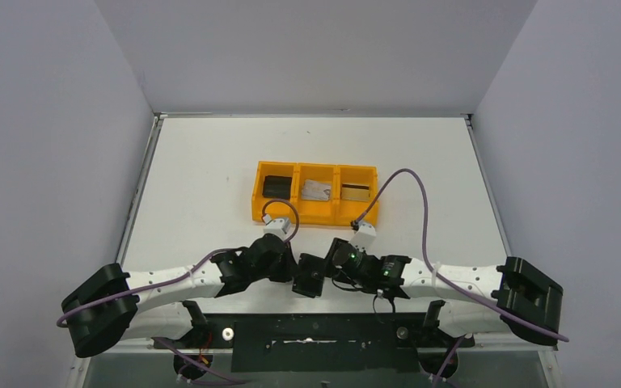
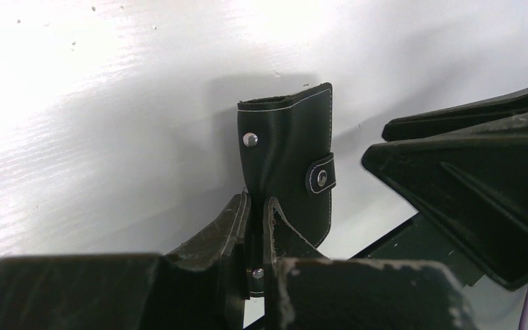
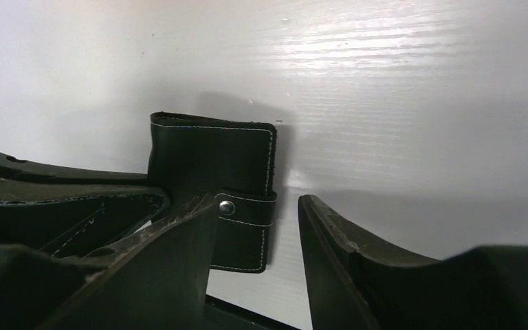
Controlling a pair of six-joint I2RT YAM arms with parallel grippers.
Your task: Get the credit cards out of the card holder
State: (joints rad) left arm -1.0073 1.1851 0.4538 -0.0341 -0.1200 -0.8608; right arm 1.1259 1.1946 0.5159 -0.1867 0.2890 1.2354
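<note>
The black card holder (image 1: pixel 310 276) is held near the table's front edge, between my two grippers. My left gripper (image 2: pixel 256 206) is shut on its left edge; it stands folded, with its snap tab (image 2: pixel 321 174) on the right side. My right gripper (image 3: pixel 256 206) is open, and the card holder's (image 3: pixel 210 155) tab end (image 3: pixel 245 230) lies just by its left finger (image 3: pixel 158 265); nothing is gripped. The silvery-grey card (image 1: pixel 316 191) lies in the middle compartment of the orange tray (image 1: pixel 315 217). The gold card (image 1: pixel 356 192) lies in the tray's right compartment.
A flat black card lies in the tray's left compartment. The tray stands mid-table, just beyond both grippers (image 1: pixel 287 267) (image 1: pixel 333 260). Grey walls close in the table on the left, right and back. The black mounting rail (image 1: pixel 315 331) runs along the front.
</note>
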